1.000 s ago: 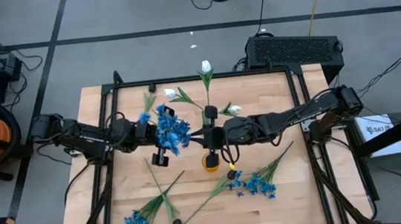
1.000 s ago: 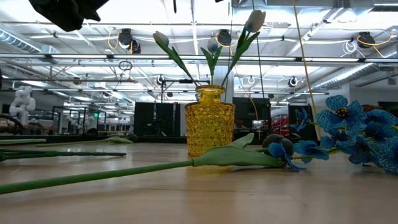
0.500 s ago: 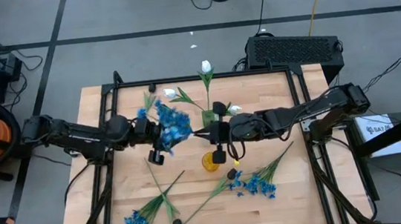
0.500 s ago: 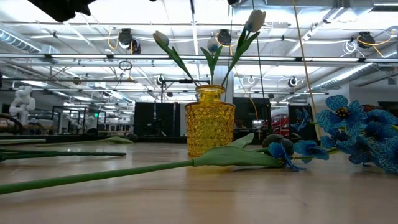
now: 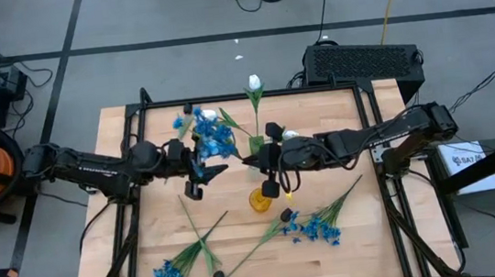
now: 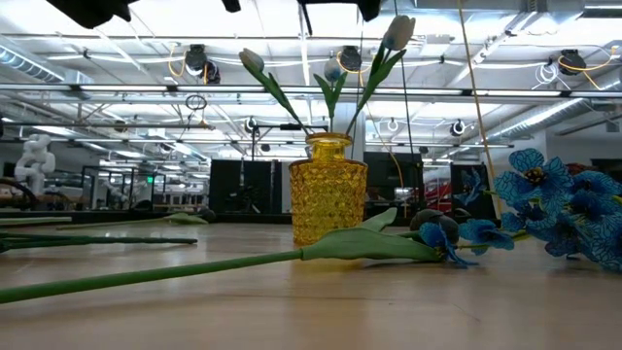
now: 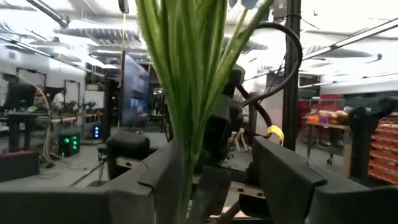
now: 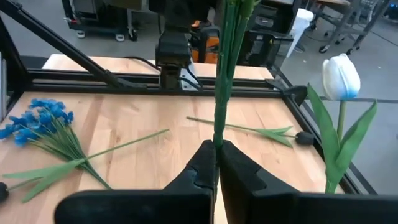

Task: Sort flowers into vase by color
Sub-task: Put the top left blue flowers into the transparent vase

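The flowers are split in the high view: white tulips (image 5: 255, 83) stand in the green vase behind the yellow one, while the right gripper carries a blue bunch (image 5: 214, 138) beside the left gripper, and more blue clusters (image 5: 317, 230) lie in front. Low view: the yellow vase stands in front of the tulips, a dark-budded stem (image 6: 224, 265) lying before it. Left wrist view: the fingers (image 7: 163, 171) are part open around green stems (image 7: 186, 68); right wrist view: the fingers (image 8: 200, 164) are pinched on one green stem (image 8: 222, 93).
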